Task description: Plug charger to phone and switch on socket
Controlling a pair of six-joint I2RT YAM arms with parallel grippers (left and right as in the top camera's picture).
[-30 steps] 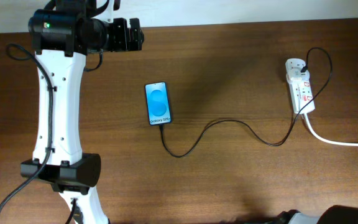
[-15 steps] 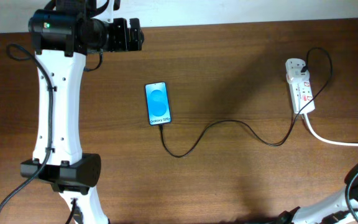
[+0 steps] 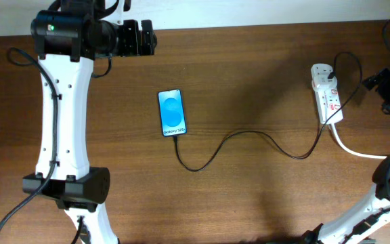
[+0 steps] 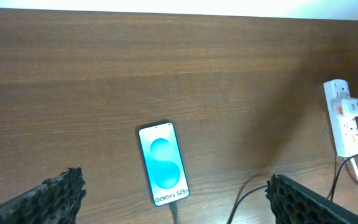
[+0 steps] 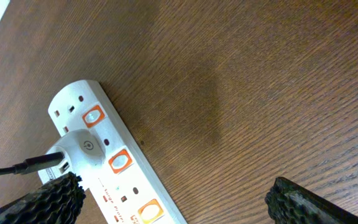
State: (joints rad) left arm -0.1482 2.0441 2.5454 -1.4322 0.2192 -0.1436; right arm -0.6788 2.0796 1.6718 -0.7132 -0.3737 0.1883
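Now, on the brown desk [image 3: 249,68], the phone [image 3: 172,113] lies face up, its screen lit blue. The charger [image 3: 249,135] runs from its lower edge in a loose curve to the white socket [image 3: 327,95] at far right, so the plugging-in looks done. The right pincer [image 5: 179,202] hovers just beside the socket, fingers spread wide and empty, apparently placed to press a red switch [image 5: 120,160]. The left pincer [image 3: 144,38], likewise open and empty, hangs well apart near the back edge.
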